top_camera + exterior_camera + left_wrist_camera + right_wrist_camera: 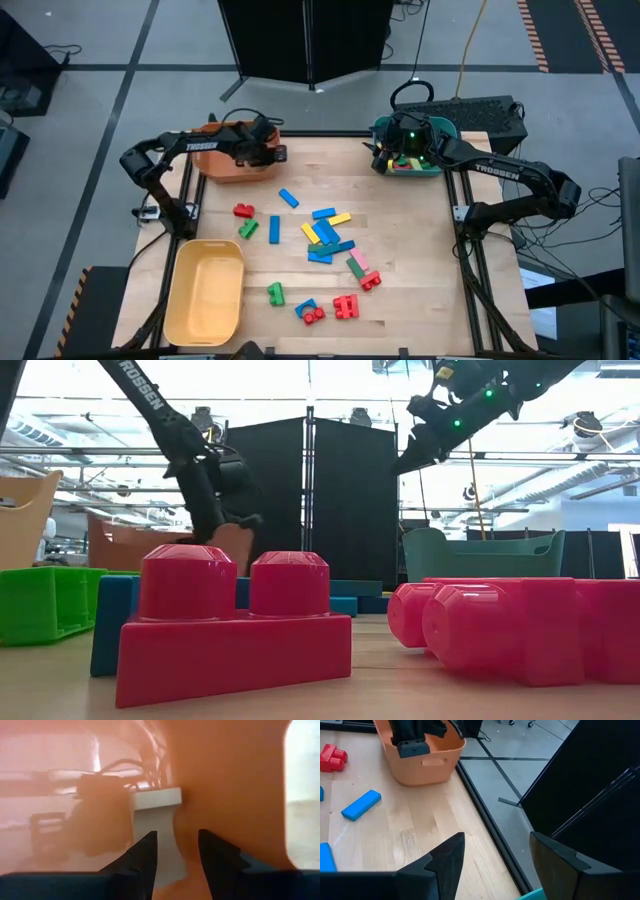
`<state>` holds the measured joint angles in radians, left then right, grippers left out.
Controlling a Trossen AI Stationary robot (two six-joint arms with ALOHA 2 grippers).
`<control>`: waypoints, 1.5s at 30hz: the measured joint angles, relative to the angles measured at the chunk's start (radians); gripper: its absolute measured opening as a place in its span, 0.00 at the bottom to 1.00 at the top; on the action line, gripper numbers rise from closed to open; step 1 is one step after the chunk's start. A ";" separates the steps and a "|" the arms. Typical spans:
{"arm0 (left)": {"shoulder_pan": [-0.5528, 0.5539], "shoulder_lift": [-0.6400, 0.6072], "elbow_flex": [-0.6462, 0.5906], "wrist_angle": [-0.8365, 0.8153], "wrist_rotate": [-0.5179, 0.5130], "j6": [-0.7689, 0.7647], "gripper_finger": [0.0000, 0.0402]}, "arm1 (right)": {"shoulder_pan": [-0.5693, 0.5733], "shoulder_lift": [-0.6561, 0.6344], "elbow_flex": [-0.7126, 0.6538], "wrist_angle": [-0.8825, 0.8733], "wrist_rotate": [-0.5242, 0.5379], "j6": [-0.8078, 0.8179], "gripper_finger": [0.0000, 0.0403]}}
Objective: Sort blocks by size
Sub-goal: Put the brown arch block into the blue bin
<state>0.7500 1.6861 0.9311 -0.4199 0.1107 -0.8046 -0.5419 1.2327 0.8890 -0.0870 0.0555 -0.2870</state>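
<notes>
We see the small plastic toy blocks (320, 240) scattered loosely over the middle and near part of the pale wooden bench (420, 300): blue flat bars, yellow bars, green pieces, a pink one, and red studded bricks. A red studded brick (244, 211) lies toward the left with a green block (247, 229) just beside it, a blue flat bar (288, 198) lies alone nearer the far edge, and a pair of red studded bricks (346, 306) sits at the near edge beside a small blue and red piece (309, 312). From bench height, one red two-stud brick (232, 625) fills the foreground, with a green block (45, 603) to its side. A few more blocks, red and green, show inside the teal plastic bin (440, 165) at the far right corner. The left gripper (268, 152) is down in the orange plastic bin (225, 165) at the far left corner, well apart from the scattered blocks; its fingers (145, 855) stand a little apart with nothing between them. The right gripper (382, 155) hangs above the teal bin, raised off the bench, its fingers (447, 857) spread and holding nothing; the loose blocks lie well away from it toward the bench's middle. An empty-looking yellow plastic bin (205, 292) stands at the near left.
</notes>
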 joint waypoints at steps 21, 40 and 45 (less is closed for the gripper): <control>-0.087 0.003 0.085 0.095 -0.007 0.075 0.35 | 0.000 0.000 0.000 0.000 -0.005 -0.006 0.52; -0.131 0.103 0.088 0.167 -0.025 0.424 0.35 | 0.009 0.000 0.039 -0.036 -0.004 0.012 0.52; -0.130 0.116 0.086 0.156 -0.034 0.450 0.35 | 0.009 0.000 0.094 -0.089 0.001 -0.017 0.52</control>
<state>0.6197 1.8018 1.0169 -0.2644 0.0765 -0.3550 -0.5327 1.2327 0.9830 -0.1761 0.0568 -0.3045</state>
